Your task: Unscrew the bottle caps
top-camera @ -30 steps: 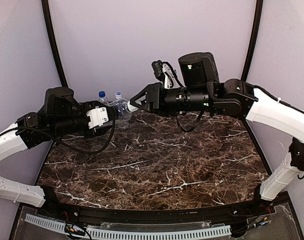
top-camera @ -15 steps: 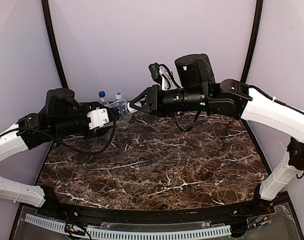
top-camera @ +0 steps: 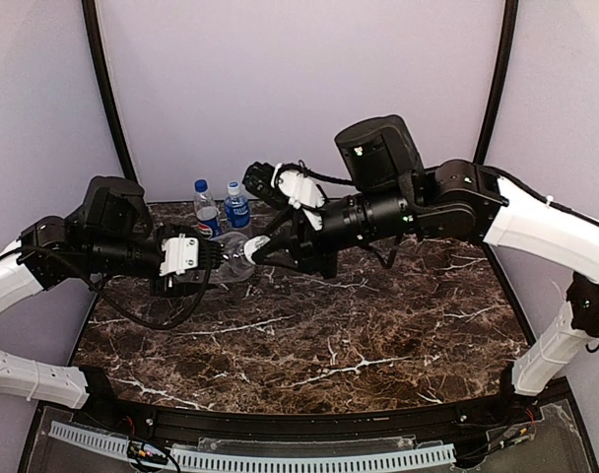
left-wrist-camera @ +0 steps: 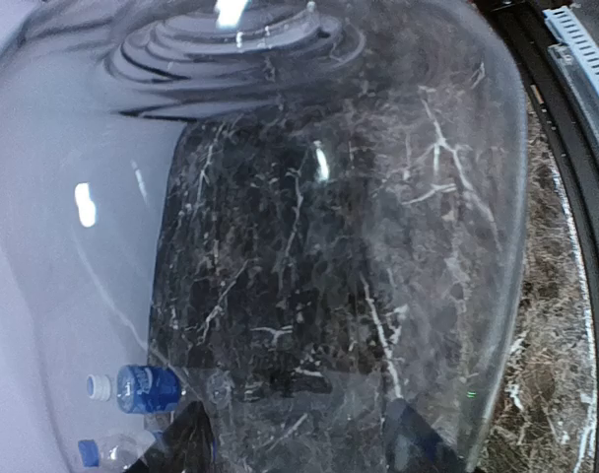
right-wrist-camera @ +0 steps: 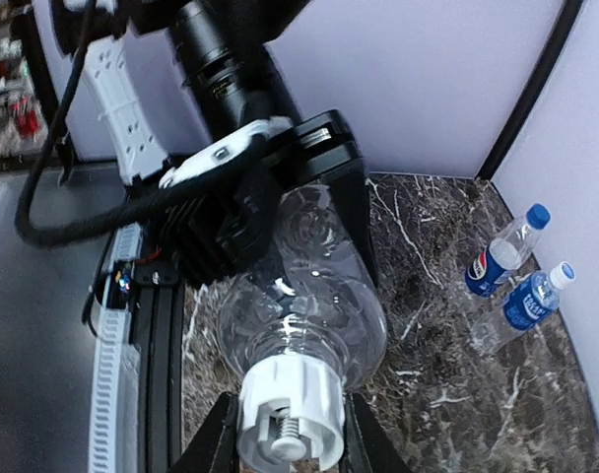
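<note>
Above the table (top-camera: 329, 325) near ten o'clock, the left gripper (top-camera: 206, 258) clamps the plain bottle (top-camera: 232, 254) (held level, neck toward three o'clock), the right gripper (right-wrist-camera: 290, 439) pinches its white cap (right-wrist-camera: 290, 419) from both sides, and farther back at eleven o'clock the Pepsi bottle (top-camera: 205, 209) and blue-label bottle (top-camera: 237, 207) stand capped.

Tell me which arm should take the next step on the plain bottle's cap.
Right. The right fingers are shut on the white cap, while the left fingers hold the plain bottle by its body; the right probably only needs to twist.
</note>
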Action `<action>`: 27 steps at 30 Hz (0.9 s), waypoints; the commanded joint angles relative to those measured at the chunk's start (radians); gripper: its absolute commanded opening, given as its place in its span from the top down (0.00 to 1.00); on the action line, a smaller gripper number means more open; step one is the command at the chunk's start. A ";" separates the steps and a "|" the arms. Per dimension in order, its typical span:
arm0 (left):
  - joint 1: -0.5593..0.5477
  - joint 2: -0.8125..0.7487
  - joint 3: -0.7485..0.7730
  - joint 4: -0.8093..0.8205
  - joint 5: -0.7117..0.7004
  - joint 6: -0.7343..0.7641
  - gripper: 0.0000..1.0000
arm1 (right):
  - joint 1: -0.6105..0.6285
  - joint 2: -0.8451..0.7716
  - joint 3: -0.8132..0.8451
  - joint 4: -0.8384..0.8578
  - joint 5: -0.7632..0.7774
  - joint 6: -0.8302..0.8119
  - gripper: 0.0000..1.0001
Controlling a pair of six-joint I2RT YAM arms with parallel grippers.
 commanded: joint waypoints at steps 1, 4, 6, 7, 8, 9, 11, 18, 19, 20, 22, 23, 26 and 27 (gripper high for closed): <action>-0.007 0.020 0.053 -0.177 0.209 -0.008 0.67 | 0.168 -0.022 -0.016 0.003 0.091 -0.678 1.00; -0.007 0.026 0.063 -0.197 0.215 0.005 0.68 | 0.243 -0.021 -0.041 0.016 0.266 -0.972 1.00; -0.007 0.032 0.070 -0.211 0.221 0.016 0.68 | 0.278 -0.009 -0.054 0.042 0.381 -1.134 1.00; -0.006 0.033 0.072 -0.217 0.226 0.017 0.68 | 0.291 -0.005 -0.061 0.052 0.438 -1.228 1.00; -0.006 0.036 0.073 -0.219 0.229 0.018 0.69 | 0.301 -0.004 -0.073 0.075 0.475 -1.292 1.00; -0.007 0.036 0.072 -0.219 0.233 0.018 0.68 | 0.310 -0.006 -0.091 0.102 0.502 -1.355 1.00; -0.006 0.038 0.071 -0.222 0.237 0.019 0.69 | 0.321 -0.020 -0.127 0.169 0.527 -1.472 1.00; -0.007 0.037 0.069 -0.239 0.242 0.034 0.69 | 0.327 -0.038 -0.185 0.288 0.574 -1.774 1.00; -0.007 0.037 0.069 -0.239 0.243 0.034 0.69 | 0.328 -0.035 -0.180 0.284 0.570 -1.784 1.00; -0.007 0.037 0.068 -0.241 0.243 0.035 0.69 | 0.328 -0.034 -0.176 0.284 0.568 -1.793 1.00; -0.006 0.034 0.068 -0.242 0.245 0.035 0.69 | 0.329 -0.030 -0.171 0.289 0.570 -1.798 1.00; -0.007 0.034 0.068 -0.243 0.246 0.034 0.69 | 0.329 -0.030 -0.174 0.295 0.570 -1.798 1.00; -0.007 0.029 0.066 -0.234 0.248 0.029 0.69 | 0.328 -0.035 -0.191 0.323 0.570 -1.781 1.00; -0.006 0.029 0.066 -0.231 0.247 0.025 0.69 | 0.328 -0.038 -0.201 0.333 0.569 -1.773 1.00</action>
